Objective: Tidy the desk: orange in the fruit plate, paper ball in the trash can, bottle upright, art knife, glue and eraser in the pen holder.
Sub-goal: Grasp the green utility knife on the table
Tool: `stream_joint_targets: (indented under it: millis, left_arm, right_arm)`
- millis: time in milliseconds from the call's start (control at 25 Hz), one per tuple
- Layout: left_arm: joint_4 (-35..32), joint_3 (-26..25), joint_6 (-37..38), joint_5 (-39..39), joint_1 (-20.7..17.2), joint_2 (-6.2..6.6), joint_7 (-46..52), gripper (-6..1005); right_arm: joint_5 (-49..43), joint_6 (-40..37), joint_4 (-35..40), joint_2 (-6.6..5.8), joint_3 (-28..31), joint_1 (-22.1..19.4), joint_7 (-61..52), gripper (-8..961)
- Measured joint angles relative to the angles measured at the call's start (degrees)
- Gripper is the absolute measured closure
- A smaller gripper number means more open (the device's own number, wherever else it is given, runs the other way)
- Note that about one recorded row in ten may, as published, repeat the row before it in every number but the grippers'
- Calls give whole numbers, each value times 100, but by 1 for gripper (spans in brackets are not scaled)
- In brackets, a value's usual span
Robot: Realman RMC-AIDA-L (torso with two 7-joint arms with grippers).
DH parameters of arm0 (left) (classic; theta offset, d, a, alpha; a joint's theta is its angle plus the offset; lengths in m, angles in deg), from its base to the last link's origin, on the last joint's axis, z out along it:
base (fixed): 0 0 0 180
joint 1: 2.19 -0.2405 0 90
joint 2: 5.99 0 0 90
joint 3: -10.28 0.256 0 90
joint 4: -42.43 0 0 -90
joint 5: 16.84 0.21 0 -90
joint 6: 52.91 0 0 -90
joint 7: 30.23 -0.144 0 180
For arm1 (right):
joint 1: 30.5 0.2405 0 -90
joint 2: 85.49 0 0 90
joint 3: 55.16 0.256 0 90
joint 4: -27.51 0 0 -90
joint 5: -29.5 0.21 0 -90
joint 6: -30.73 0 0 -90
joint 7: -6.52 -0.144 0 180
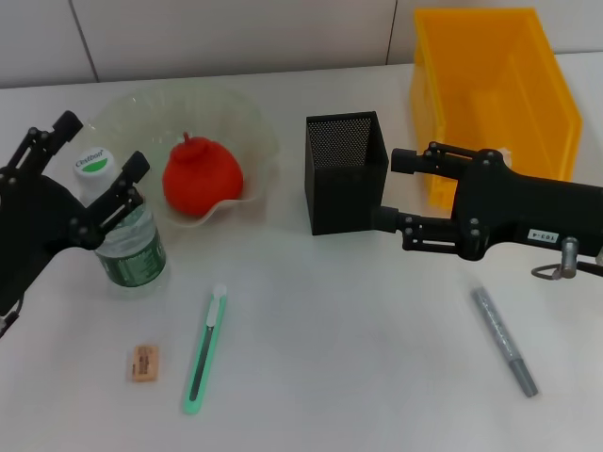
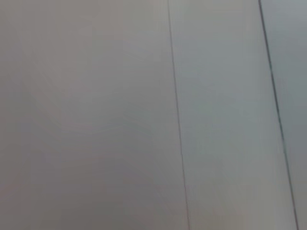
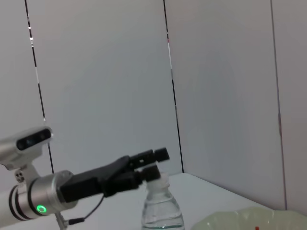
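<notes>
**A:** Rubber first: the eraser (image 1: 144, 363) lies nearest you on the desk (image 1: 358, 377). It looks small, light and grippy, so pinch it across its short sides.

**B:** And the green knife (image 1: 205, 348) just beside it?

**A:** Stiff, thin, slick plastic, lying flat. You'd want it at mid-length, across its narrow width, or it may tip in the tool.

**B:** The grey glue (image 1: 504, 341)?

**A:** On your right, well apart from those two. It's a round stick and likely to roll, so close across its middle.

**B:** Further back?

**A:** The bottle (image 1: 132, 247) stands upright. It seems to hold water, so expect a heavy bottom and thin walls that give. Your left tool (image 1: 104, 141) straddles its cap with the fingers spread wide, gripping nothing that I can see. The right tool (image 1: 388, 188) is also wide and empty, just beside the holder (image 1: 346, 172).

**B:** Beyond that?

**A:** The orange (image 1: 203, 176) sits in the plate (image 1: 254, 132); that part looks done. The yellow bin (image 1: 490, 94) is farthest, and I can't tell what lies in it.
</notes>
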Motion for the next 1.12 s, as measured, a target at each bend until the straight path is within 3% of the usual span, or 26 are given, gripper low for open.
stream_joint_targets:
  millis: [280,680,720,960,1040,1120]
  left_arm:
    - [-46,-67,756,-11,-62,6,260,147]
    - [-1255,-30,1056,603,-254,81,1863,149]
    - [-1555,-76,1011,895,-245,172,2316,149]
    - [-2016,-103,861,1513,-46,448,3257,154]
    - [-2138,-106,792,1668,-27,477,3423,156]
    - [-2582,-165,523,2339,19,536,3951,156]
  right_arm:
    - [0,7,-34,-9,28,32,0,184]
    - [-65,43,-224,-40,167,55,12,184]
    - [-69,43,-246,-40,172,56,16,184]
    - [-292,43,-260,-49,288,58,18,184]
    - [-410,38,-237,-49,346,59,-5,184]
    - [-530,31,-223,-50,412,60,-12,184]
